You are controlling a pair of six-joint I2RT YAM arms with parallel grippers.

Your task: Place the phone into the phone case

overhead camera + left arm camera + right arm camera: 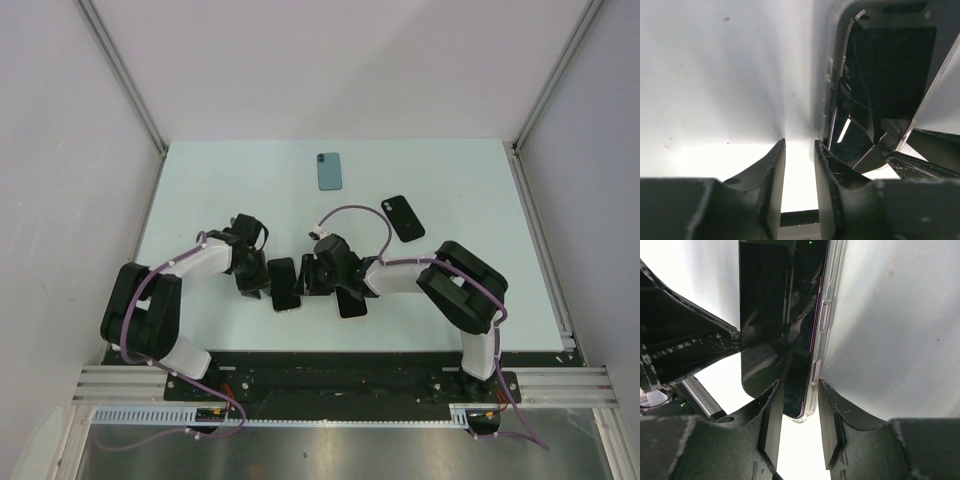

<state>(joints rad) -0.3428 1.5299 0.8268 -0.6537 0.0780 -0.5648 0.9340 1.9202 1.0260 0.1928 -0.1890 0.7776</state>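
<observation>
Right pincer part open around the edge of glossy black phone and clear case; left pincer ajar.

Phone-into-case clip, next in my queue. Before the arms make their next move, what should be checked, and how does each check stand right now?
1. Check that the left gripper is off the phone: ok. Its fingers are apart, with bare table between them.
2. Check that the right gripper straddles the phone's lower corner: ok.
3. Right grip actually clamped: cannot tell.
4. Rim of the clear case runs along the phone's side: ok.
5. Every corner seated in the case: cannot tell.
6. The teal phone and black item lie apart from both grippers: ok.
</observation>
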